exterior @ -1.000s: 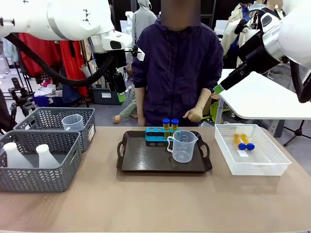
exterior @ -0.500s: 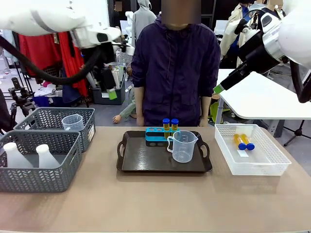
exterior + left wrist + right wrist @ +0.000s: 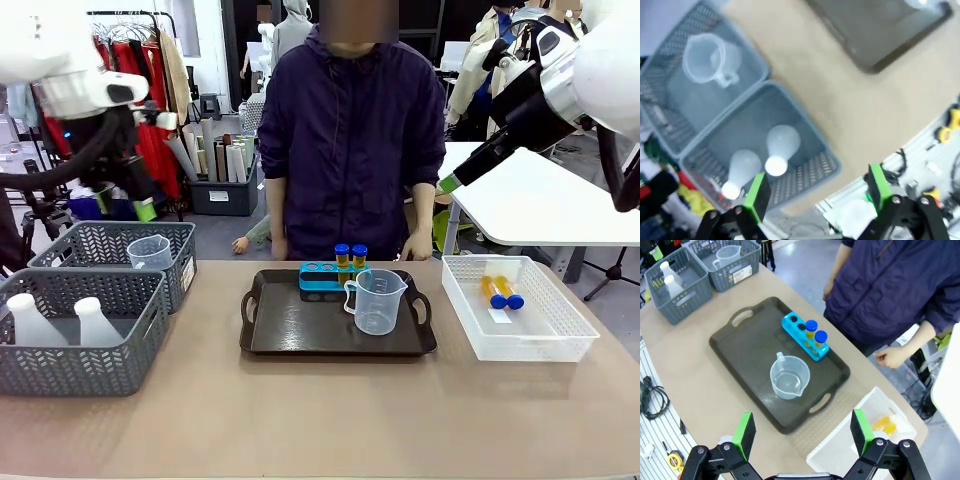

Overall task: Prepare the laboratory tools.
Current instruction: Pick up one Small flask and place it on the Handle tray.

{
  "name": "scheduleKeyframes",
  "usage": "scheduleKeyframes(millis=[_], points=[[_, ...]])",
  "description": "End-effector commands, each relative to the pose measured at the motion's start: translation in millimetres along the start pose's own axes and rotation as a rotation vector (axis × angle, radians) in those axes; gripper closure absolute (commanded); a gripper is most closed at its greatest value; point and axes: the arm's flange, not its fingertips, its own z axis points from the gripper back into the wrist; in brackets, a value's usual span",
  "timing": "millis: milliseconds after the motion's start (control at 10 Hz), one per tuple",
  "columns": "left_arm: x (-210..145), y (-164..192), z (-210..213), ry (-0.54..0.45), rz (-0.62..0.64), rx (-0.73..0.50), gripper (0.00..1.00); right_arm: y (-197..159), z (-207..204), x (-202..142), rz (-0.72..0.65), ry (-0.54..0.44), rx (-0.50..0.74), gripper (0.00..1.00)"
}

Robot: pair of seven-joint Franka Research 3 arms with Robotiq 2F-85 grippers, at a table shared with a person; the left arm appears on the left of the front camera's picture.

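Two whitish translucent conical flasks (image 3: 782,145) lay below the empty, wide-open left gripper (image 3: 817,192), newly swung from mid-table to the near-left corner's grey lattice basket (image 3: 805,172), likely to fetch one.

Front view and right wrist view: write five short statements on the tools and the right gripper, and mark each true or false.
1. Two upright tubes stand in the blue rack on the tray. True.
2. The beaker on the tray lies on its side. False: it stands upright.
3. The white basket holds two lying tubes. True.
4. The near grey basket holds one flask. False: it holds two flasks.
5. The right gripper grips a tube. False: its fingers stand apart with nothing between them.
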Motion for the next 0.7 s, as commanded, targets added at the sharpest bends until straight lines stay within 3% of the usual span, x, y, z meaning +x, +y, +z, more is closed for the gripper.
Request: scheduleKeyframes(millis=[0, 200, 300, 500, 600], points=[[-16, 18, -13, 0.012, 0.108, 0.108, 0.0, -1, 0, 0, 0.002, -0.007, 0.012, 0.0], [-29, 51, -21, 0.063, 0.255, 0.188, 0.0, -1, 0, 0, 0.002, -0.007, 0.012, 0.0], [-34, 63, -27, 0.039, 0.321, 0.169, 0.0, -1, 0, 0, 0.002, -0.007, 0.012, 0.0], [-22, 61, -36, 0.006, 0.322, 0.122, 0.0, -1, 0, 0, 0.002, -0.007, 0.012, 0.0], [-35, 71, -26, 0.051, 0.3, 0.157, 0.0, -1, 0, 0, 0.002, -0.007, 0.012, 0.0]])
